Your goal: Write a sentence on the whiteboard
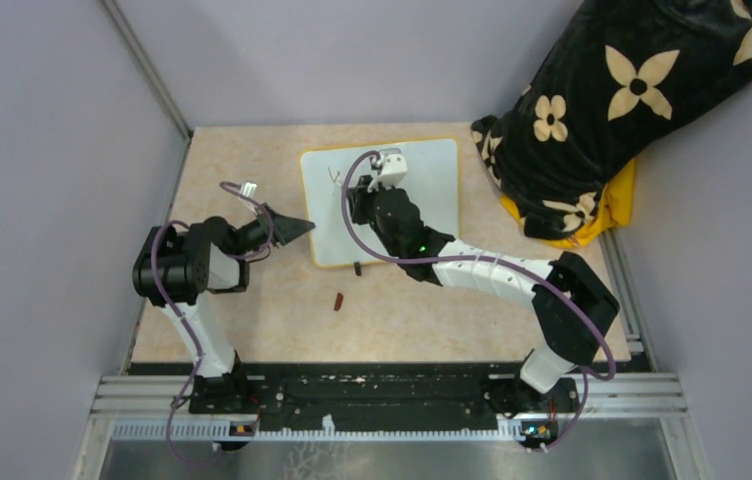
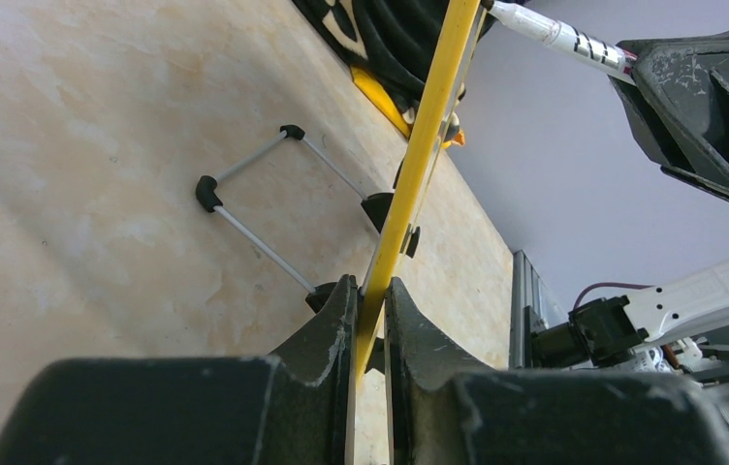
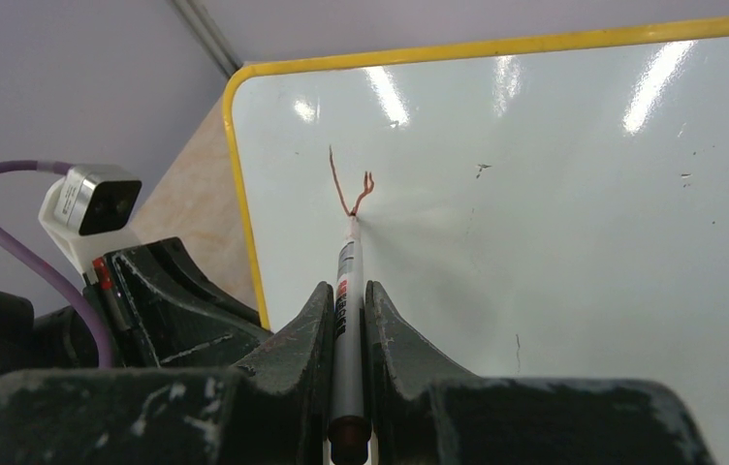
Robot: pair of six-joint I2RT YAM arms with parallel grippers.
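The whiteboard (image 1: 432, 190) stands tilted on the table, white with a thin yellow frame (image 3: 240, 194). My left gripper (image 1: 297, 228) is shut on the frame's left edge (image 2: 409, 194), the yellow edge pinched between both fingers. My right gripper (image 1: 364, 205) is shut on a grey marker (image 3: 346, 300), whose tip touches the board face. Of the sentence only a first reddish-brown stroke (image 3: 349, 189) shows, shaped like a "V", near the board's upper left; it also shows faintly in the top view (image 1: 333, 177).
A small reddish marker cap (image 1: 338, 300) lies on the table in front of the board. The board's wire stand with black feet (image 2: 244, 194) props its back. A black flowered cloth bundle (image 1: 612, 110) on something yellow fills the far right corner.
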